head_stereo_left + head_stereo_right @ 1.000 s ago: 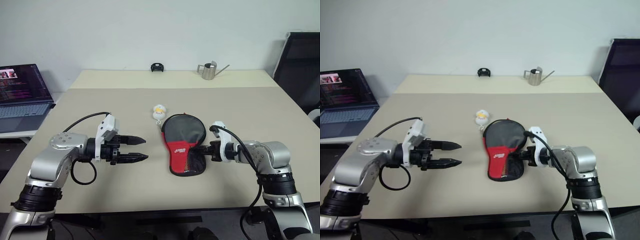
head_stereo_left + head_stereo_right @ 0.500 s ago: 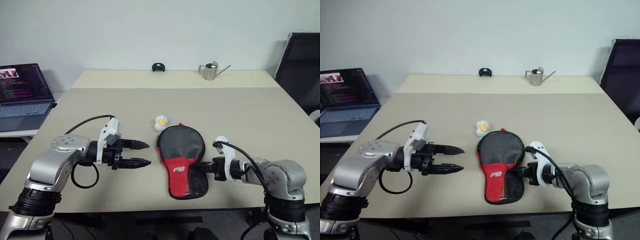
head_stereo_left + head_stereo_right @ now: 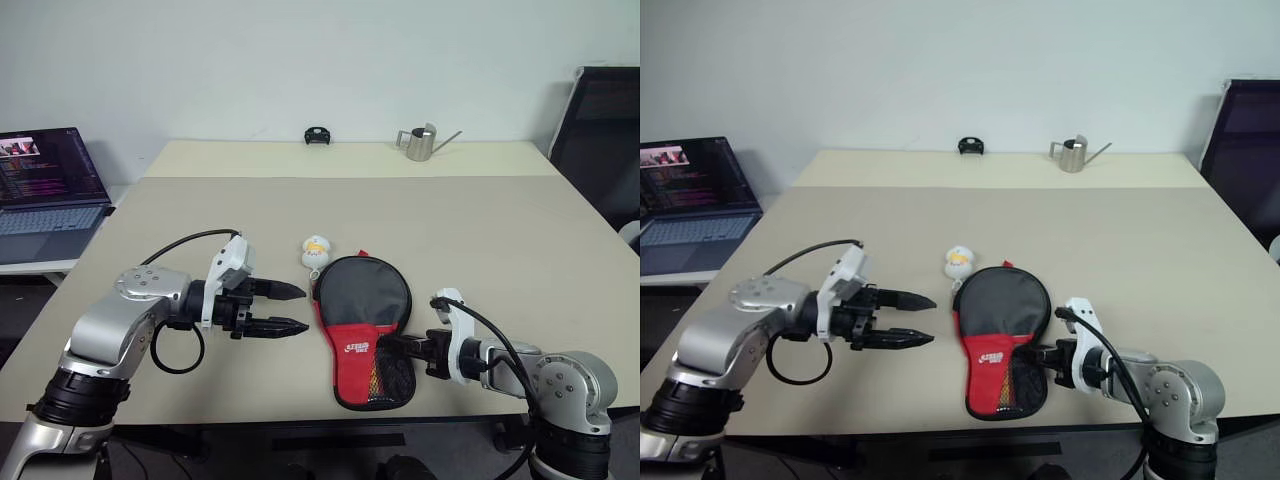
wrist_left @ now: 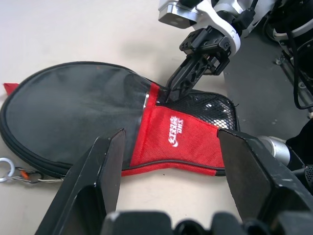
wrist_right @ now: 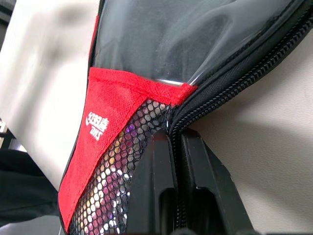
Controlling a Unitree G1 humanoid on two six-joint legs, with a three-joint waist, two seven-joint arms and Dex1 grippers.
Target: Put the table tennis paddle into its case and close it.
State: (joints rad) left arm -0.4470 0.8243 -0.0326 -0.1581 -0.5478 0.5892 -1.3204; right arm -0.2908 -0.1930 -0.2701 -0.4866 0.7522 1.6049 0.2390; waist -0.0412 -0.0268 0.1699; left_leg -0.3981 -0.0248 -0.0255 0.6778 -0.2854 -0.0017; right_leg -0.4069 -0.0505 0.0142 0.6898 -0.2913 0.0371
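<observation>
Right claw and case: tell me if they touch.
Touching. In the right wrist view the shut right claw sits on the case at its zipper edge; the left wrist view shows its tips against the case too.

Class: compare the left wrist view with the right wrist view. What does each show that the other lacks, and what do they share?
Left wrist view alone: the whole case, its key ring, and the right end effector at the mesh edge. Right wrist view alone: the zipper teeth close up, with that shut end effector against them. Both: the red panel with white logo and mesh pocket.

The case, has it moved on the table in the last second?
Yes. The case has slid toward the table's near edge, dragged by the shut right gripper.
</observation>
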